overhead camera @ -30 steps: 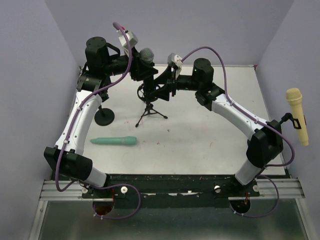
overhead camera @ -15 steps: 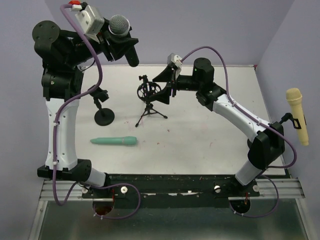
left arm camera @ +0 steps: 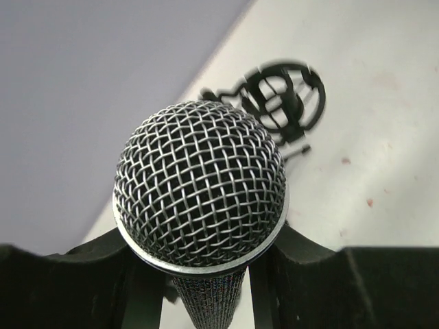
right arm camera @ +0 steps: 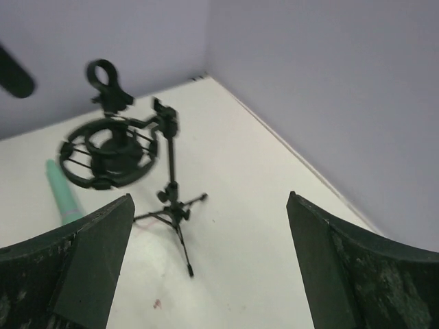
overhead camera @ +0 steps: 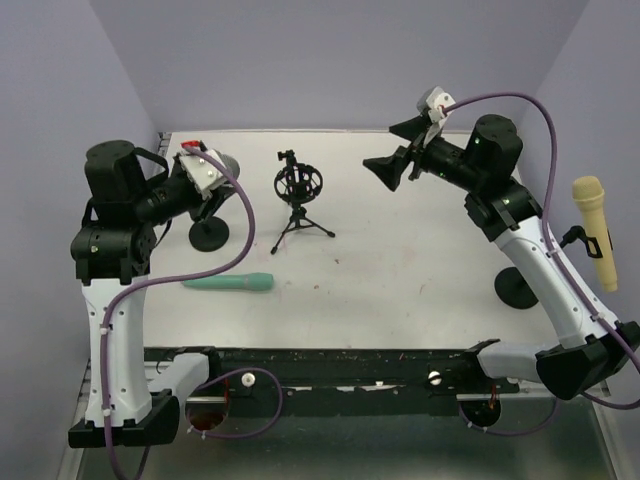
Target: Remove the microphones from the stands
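The microphone [left arm camera: 199, 184], with a silver mesh head and a dark handle, sits between the fingers of my left gripper [left arm camera: 202, 236], which is shut on its handle just below the head. From above, the microphone [overhead camera: 227, 164] is at the left of the table, apart from the stand, held by the left gripper [overhead camera: 213, 182]. The stand [overhead camera: 297, 186], a small black tripod with a round shock mount, holds nothing; it also shows as the stand [right arm camera: 113, 151] in the right wrist view. My right gripper [overhead camera: 384, 170] hangs open in the air to the stand's right, gripper [right arm camera: 209, 267] holding nothing.
A teal microphone [overhead camera: 228, 283] lies on the table near the left arm. A black round-base stand [overhead camera: 209, 235] is below the left gripper. A yellow microphone [overhead camera: 593, 230] sits in a holder at the right edge, above another round base [overhead camera: 518, 288].
The left arm lifted the microphone out of the stand, then brought it down and left. The right gripper opened, let go of the shock mount and drew back to the right.
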You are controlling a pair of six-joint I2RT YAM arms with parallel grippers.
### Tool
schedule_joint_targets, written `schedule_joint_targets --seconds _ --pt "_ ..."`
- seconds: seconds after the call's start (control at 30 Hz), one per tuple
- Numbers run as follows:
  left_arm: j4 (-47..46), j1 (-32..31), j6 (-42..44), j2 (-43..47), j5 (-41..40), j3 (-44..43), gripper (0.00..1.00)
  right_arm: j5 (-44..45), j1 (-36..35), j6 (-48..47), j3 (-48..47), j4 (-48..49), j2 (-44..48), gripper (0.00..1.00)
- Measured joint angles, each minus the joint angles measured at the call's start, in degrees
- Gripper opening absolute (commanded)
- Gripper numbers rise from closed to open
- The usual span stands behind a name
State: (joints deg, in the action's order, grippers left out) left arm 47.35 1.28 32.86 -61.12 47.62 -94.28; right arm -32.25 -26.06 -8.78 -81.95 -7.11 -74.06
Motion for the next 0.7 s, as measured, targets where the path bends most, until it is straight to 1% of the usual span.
schedule_joint_targets --seconds 0.1,0.13,0.2,0.27,0.3,0.4,0.43,0.53,0.63,0.7 --pt "4.3 0.0 9.1 3.6 -2.8 8.8 0.0 3.6 3.2 0.3 2.8 -2.2 1.1 0.99" --pt "5.6 0.0 14.3 4.9 -4.5 13.5 0.0 4.7 3.7 0.1 4.1 -3.0 1.1 0.99" --pt "8.8 0.0 20.7 5.9 -7.0 20.4 0.0 6.6 3.8 -0.9 6.8 -4.8 1.1 0.98" --pt "10.0 0.0 26.3 5.9 -9.1 26.3 0.0 8.6 3.8 -2.1 8.3 -6.7 0.9 0.98" --pt "10.5 -0.1 29.7 5.0 -10.9 30.9 0.0 9.7 3.9 -2.6 8.6 -7.3 0.7 0.98" --pt "10.2 -0.7 35.2 2.7 -14.8 37.0 0.0 11.2 4.3 -3.6 8.7 -7.6 0.6 0.98" --pt "9.5 -0.7 36.1 2.2 -15.6 38.0 0.0 11.5 4.5 -3.8 8.7 -7.6 0.7 0.98" --pt "5.3 -3.5 38.9 -1.0 -19.6 40.5 0.0 11.6 4.8 -4.3 9.2 -7.6 1.0 0.97" --pt "0.6 -6.6 40.5 -5.6 -22.4 40.8 0.0 11.7 5.1 -4.9 9.8 -7.6 1.4 0.97" --pt "-2.8 -8.2 41.2 -8.8 -24.2 40.8 0.02 11.8 5.2 -5.4 9.9 -7.6 1.4 0.97"
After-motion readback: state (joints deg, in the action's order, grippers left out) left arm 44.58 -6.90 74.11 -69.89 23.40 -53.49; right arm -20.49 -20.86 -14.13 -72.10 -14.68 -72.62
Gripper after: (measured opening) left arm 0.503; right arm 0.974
